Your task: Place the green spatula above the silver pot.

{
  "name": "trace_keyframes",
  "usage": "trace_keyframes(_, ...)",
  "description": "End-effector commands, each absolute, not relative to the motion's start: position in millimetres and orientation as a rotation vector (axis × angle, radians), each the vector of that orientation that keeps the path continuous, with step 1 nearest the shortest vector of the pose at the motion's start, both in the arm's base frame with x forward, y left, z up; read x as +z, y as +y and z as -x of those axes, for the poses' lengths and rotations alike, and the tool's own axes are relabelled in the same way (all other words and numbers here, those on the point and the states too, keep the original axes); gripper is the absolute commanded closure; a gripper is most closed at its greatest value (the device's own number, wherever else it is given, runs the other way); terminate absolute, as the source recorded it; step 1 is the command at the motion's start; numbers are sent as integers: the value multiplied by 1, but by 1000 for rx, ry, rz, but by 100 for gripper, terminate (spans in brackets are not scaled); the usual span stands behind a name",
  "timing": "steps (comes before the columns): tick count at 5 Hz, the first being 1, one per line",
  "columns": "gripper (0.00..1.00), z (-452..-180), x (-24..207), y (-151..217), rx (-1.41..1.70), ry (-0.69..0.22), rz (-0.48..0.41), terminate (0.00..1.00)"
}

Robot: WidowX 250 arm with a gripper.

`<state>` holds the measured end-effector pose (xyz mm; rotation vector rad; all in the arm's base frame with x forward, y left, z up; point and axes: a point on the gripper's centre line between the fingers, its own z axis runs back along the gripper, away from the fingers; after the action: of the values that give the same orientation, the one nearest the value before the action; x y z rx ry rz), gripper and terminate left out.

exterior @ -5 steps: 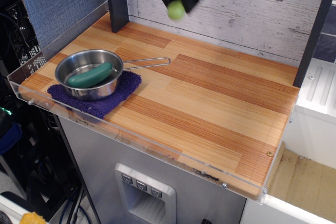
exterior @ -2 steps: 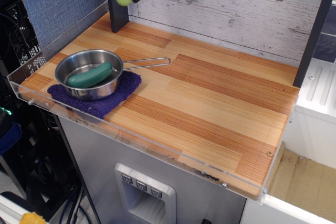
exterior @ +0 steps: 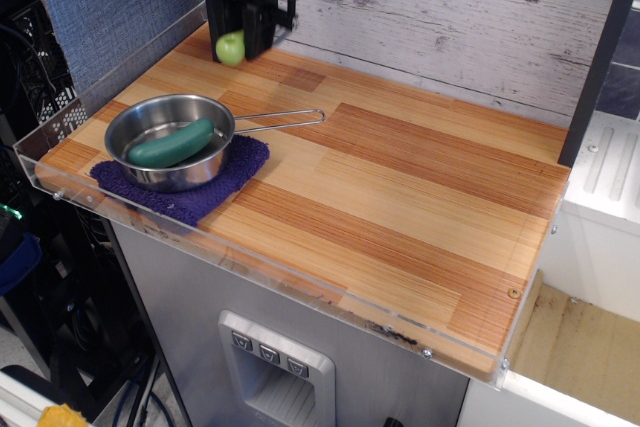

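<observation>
Wood counter (exterior: 400, 187), back-left corner: gripper (exterior: 243, 35) closed on green spatula (exterior: 231, 47), only its lime handle end showing, low over the boards beyond silver pot (exterior: 170, 142) w/ green veg (exterior: 172, 145) on purple cloth (exterior: 215, 187).

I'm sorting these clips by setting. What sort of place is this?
Probably a toy kitchen counter in a robot lab: a wood-look countertop with a clear rim, a silver pot on a purple cloth, and a gripper carrying a green spatula.
</observation>
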<state>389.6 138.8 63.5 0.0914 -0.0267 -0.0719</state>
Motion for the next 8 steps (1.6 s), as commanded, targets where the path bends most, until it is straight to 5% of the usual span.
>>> trace_keyframes(1, 100, -397, 65, 176, 23, -59, -99, 0)
trace_keyframes(5, 100, -396, 55, 157, 24, -46, -18, 0)
trace_keyframes(6, 0, -394, 53, 153, 23, -33, -11, 0)
trace_keyframes(7, 0, -393, 50, 150, 18, -18, 5, 0)
trace_keyframes(8, 0, -389, 73, 148, 2, -54, 2, 0)
